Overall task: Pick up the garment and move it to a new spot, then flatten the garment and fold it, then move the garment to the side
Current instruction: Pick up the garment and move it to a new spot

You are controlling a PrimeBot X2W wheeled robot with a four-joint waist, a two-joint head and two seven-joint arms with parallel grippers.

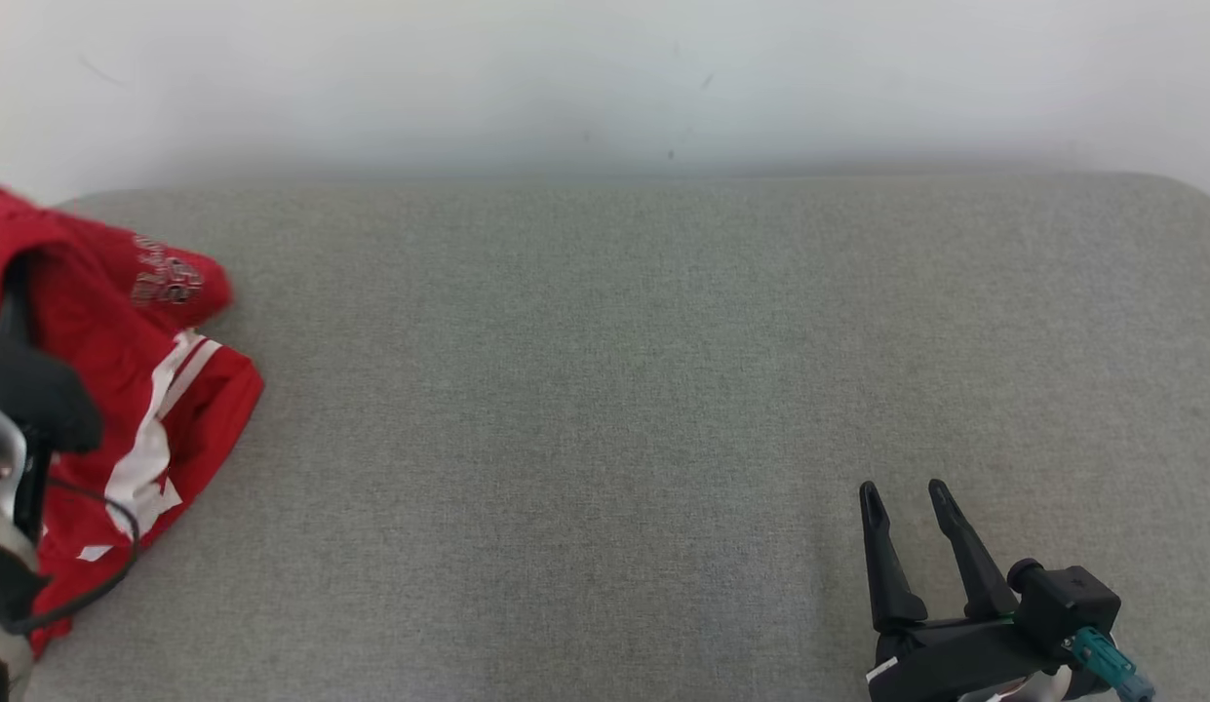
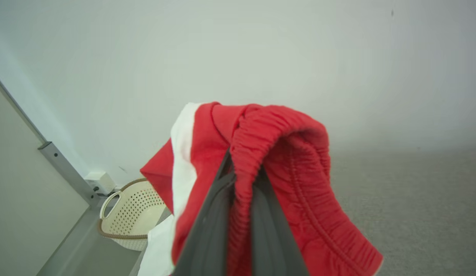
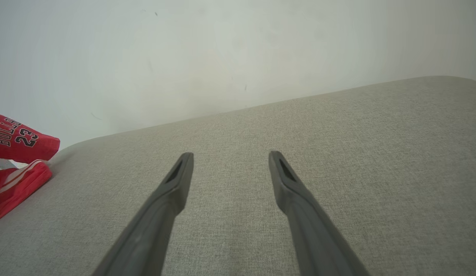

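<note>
1 garment (image 1: 107, 341) cut off at left | left hand (image 2: 243, 172) pinches it

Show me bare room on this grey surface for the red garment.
Free: grey surface between the red garment at its left edge and the right gripper, back to the wall. Crowded: the left edge, where the left gripper clamps the garment.

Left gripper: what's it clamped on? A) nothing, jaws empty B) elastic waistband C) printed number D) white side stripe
B: in the left wrist view the left gripper is shut on the gathered elastic waistband of the red shorts.
</note>
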